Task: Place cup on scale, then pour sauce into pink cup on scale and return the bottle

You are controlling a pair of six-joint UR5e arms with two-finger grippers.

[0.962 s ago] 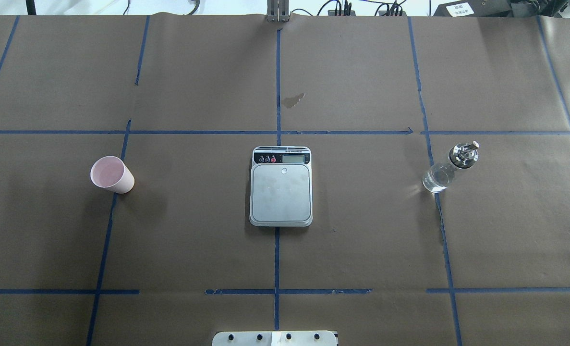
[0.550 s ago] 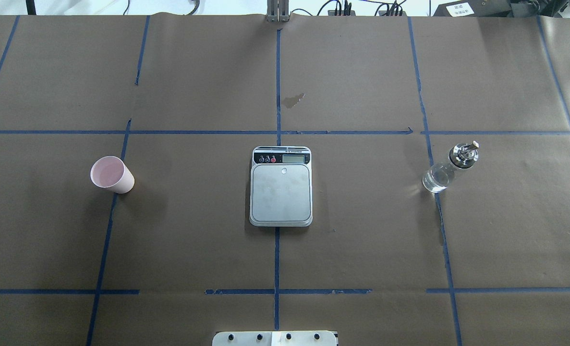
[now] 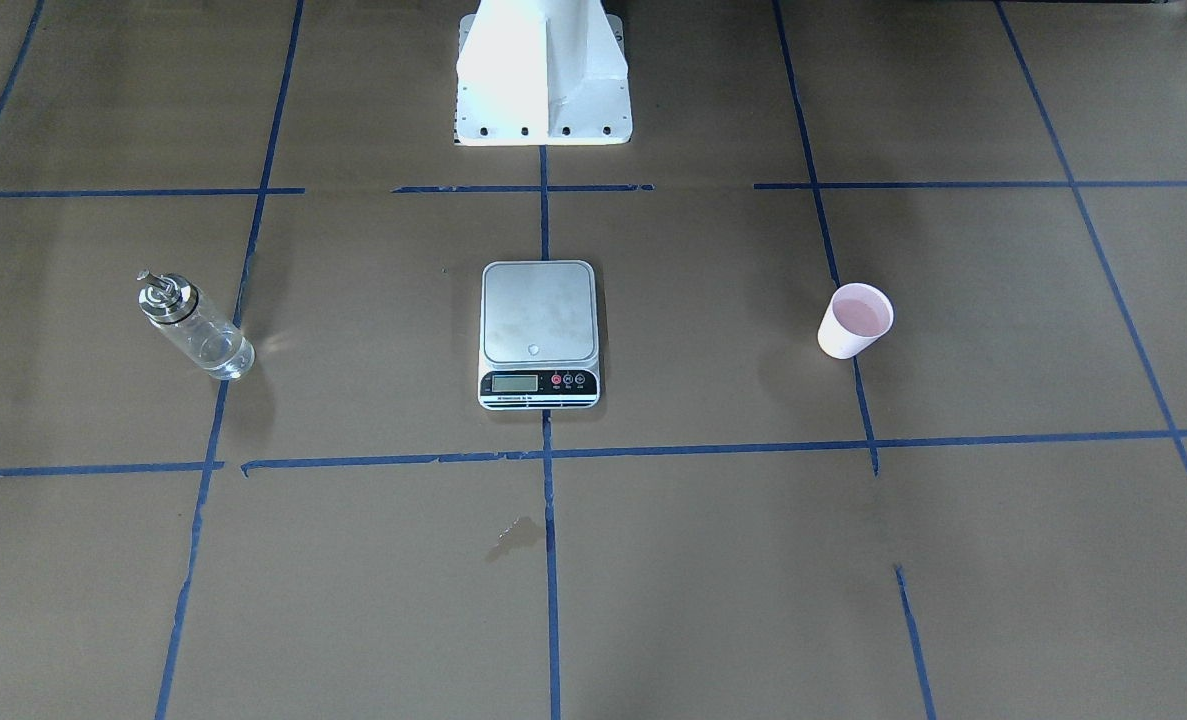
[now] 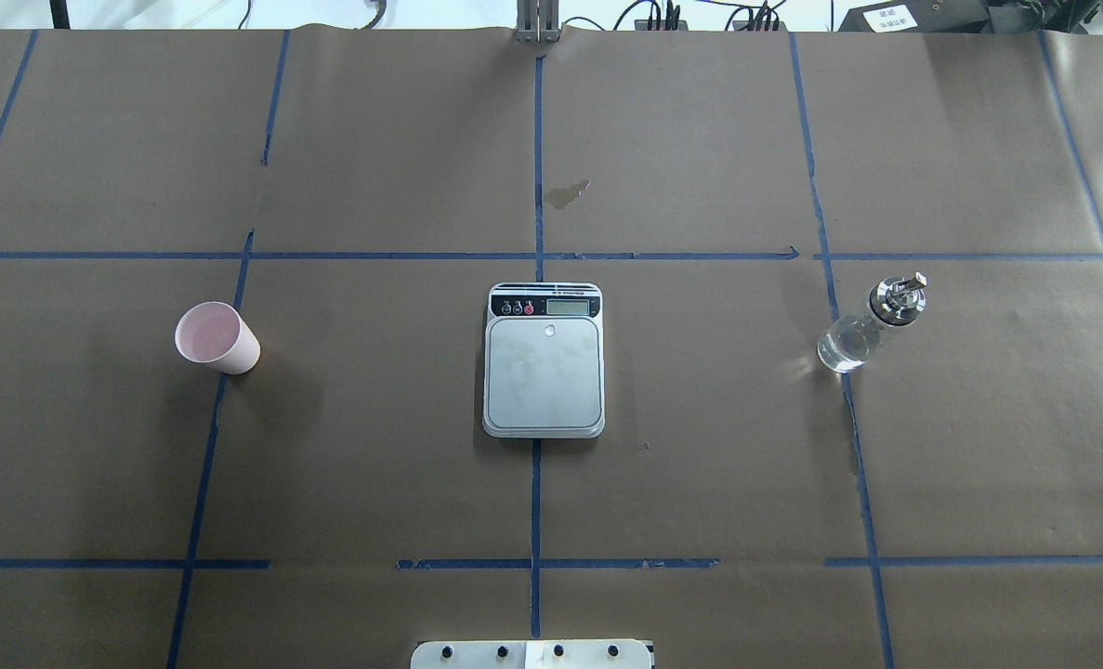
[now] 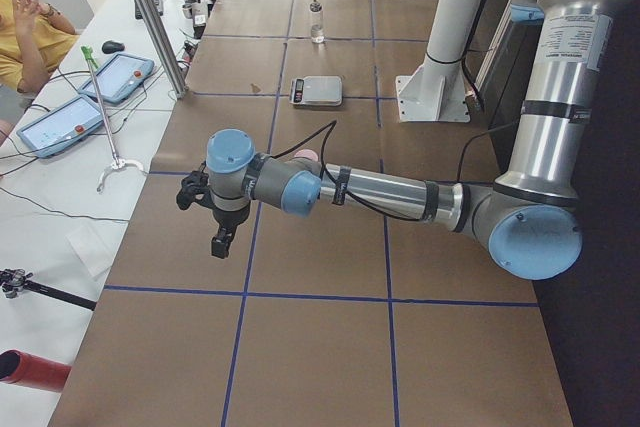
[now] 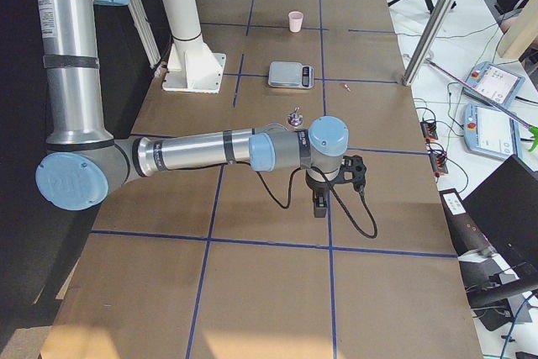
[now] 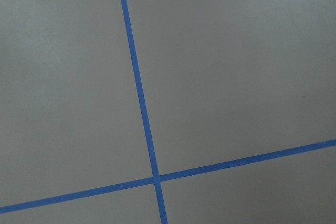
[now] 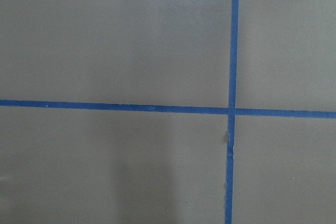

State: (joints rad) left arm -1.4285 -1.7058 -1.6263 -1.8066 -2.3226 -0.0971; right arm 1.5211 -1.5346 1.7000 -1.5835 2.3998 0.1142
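Note:
The pink cup (image 4: 216, 336) stands upright on the brown paper at the table's left, but at the right in the front-facing view (image 3: 856, 320). The scale (image 4: 544, 372) lies at the table's centre with its silver plate bare (image 3: 539, 312). The clear glass bottle (image 4: 862, 330) with its metal spout stands upright at the right (image 3: 193, 330). My left gripper (image 5: 222, 237) shows only in the exterior left view, hanging above the table far from the cup. My right gripper (image 6: 319, 203) shows only in the exterior right view, near the bottle's end. I cannot tell whether either is open or shut.
The white robot base (image 3: 543, 70) stands on the near side of the scale. Blue tape lines (image 4: 537, 255) grid the paper. A small stain (image 4: 567, 193) lies beyond the scale. A side table with tablets (image 5: 110, 77), a metal post (image 5: 150, 17) and a person (image 5: 30, 37) lie past the far edge.

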